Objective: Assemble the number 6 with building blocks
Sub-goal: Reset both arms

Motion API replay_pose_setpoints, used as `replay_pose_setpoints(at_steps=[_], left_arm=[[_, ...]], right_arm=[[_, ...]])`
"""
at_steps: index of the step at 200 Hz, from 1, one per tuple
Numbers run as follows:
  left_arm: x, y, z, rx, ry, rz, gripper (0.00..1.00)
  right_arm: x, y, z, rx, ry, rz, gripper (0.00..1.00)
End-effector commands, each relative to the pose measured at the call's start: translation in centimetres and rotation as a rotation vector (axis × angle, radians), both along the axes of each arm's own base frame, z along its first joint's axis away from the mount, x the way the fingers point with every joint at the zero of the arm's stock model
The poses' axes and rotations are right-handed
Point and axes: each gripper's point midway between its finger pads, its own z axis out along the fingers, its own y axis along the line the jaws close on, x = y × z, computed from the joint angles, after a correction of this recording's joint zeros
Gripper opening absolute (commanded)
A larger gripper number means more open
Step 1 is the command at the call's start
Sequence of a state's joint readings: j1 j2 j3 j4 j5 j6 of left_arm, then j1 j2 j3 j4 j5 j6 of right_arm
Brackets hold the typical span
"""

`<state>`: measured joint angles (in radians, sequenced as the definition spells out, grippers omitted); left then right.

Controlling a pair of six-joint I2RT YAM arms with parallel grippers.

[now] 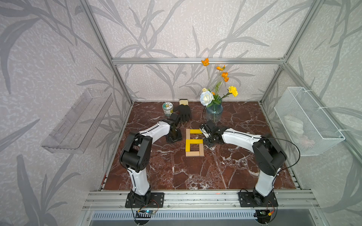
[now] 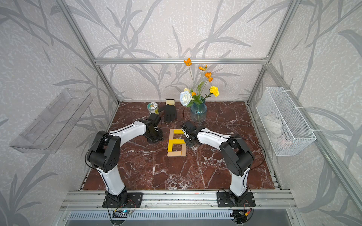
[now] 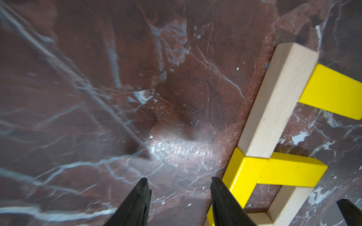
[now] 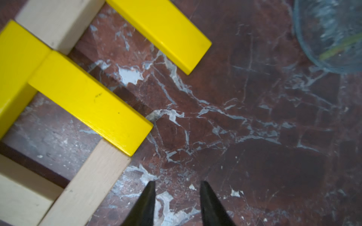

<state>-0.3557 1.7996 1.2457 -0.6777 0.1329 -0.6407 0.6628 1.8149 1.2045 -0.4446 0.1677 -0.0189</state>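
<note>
Both grippers are down at table level, and the 6 [image 1: 194, 142] lies flat between them. The left gripper [image 3: 178, 179] is held about half open and nothing is gripped: only bare marble [image 3: 98, 97] is seen between its tips. One finger [image 3: 225, 201] is set just beside the yellow upright [image 3: 241, 176] of the loop; whether contact is made cannot be told. The right gripper [image 4: 177, 182] is parted to much the same width and is empty too. The tan upright [image 4: 88, 185] lies just off to its side, and the yellow middle bar [image 4: 88, 97] a little ahead.

The digit is judged finished: six bars are laid end to end, three yellow and three tan, and no open joints can be made out in both top views. What is left, it seems, is a clean withdrawal.

That is best done by height first. Each gripper should be lifted straight up until its tips are clear of the bars, and only then swung outward, away from the 6. The left gripper should not be opened wider while low, since its inner finger would be pushed into the yellow upright. The bars look light and loose on polished stone, so a small nudge would probably skew a joint. On the right, the vase [image 1: 214, 113] just beyond the gripper should be given room as the arm is pulled back.
</note>
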Motion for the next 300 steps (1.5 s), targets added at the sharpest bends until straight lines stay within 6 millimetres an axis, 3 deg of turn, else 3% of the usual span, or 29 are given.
replay_pose_setpoints(at_steps=[1, 18, 36, 43, 60, 68, 81, 109, 129, 165, 188, 244, 276, 300], left_arm=[[0.5, 2.7, 2.7, 0.103, -0.080, 0.001, 0.58], [1.3, 4.4, 4.9, 0.151, -0.149, 0.024, 0.63], [2.1, 6.9, 7.4, 0.197, -0.231, 0.089, 0.69], [2.3, 8.0, 8.3, 0.203, -0.262, 0.124, 0.73], [2.4, 10.8, 10.5, 0.208, -0.361, 0.240, 0.81], [2.2, 12.3, 11.4, 0.230, -0.417, 0.303, 0.93], [1.9, 14.1, 12.8, 0.271, -0.513, 0.345, 0.99], [0.2, 18.3, 14.9, 0.429, -0.626, 0.406, 1.00], [-1.3, 20.7, 15.7, 0.539, -0.666, 0.425, 1.00], [-5.6, 24.3, 14.2, 0.666, -0.693, 0.531, 1.00], [-7.2, 24.9, 11.8, 0.659, -0.788, 0.587, 1.00], [-6.4, 24.0, 8.5, 0.610, -0.763, 0.543, 1.00], [-4.3, 23.1, 8.1, 0.585, -0.753, 0.463, 1.00], [-3.8, 23.2, 6.3, 0.582, -0.725, 0.459, 1.00]], right_arm=[[0.8, -0.9, 2.8, 0.017, -0.074, -0.028, 0.58], [1.2, -1.5, 4.0, 0.019, -0.108, -0.047, 0.72], [1.5, -2.4, 7.1, 0.047, -0.189, -0.069, 0.87], [1.6, -2.8, 8.1, 0.058, -0.218, -0.083, 1.00], [1.8, -4.3, 10.2, 0.072, -0.268, -0.128, 0.99], [1.9, -5.3, 11.1, 0.075, -0.284, -0.151, 0.99], [1.9, -6.9, 12.6, 0.085, -0.318, -0.189, 0.99], [1.2, -11.2, 15.0, 0.106, -0.406, -0.303, 0.99], [-0.1, -14.5, 15.7, 0.124, -0.464, -0.408, 0.99], [-3.2, -18.9, 12.8, 0.176, -0.489, -0.574, 0.99], [-3.7, -19.0, 11.1, 0.242, -0.522, -0.579, 0.99], [-3.5, -17.5, 7.1, 0.243, -0.423, -0.520, 0.99], [-2.1, -15.6, 6.1, 0.242, -0.338, -0.452, 0.99], [-0.8, -14.6, 5.8, 0.233, -0.303, -0.416, 0.99]])
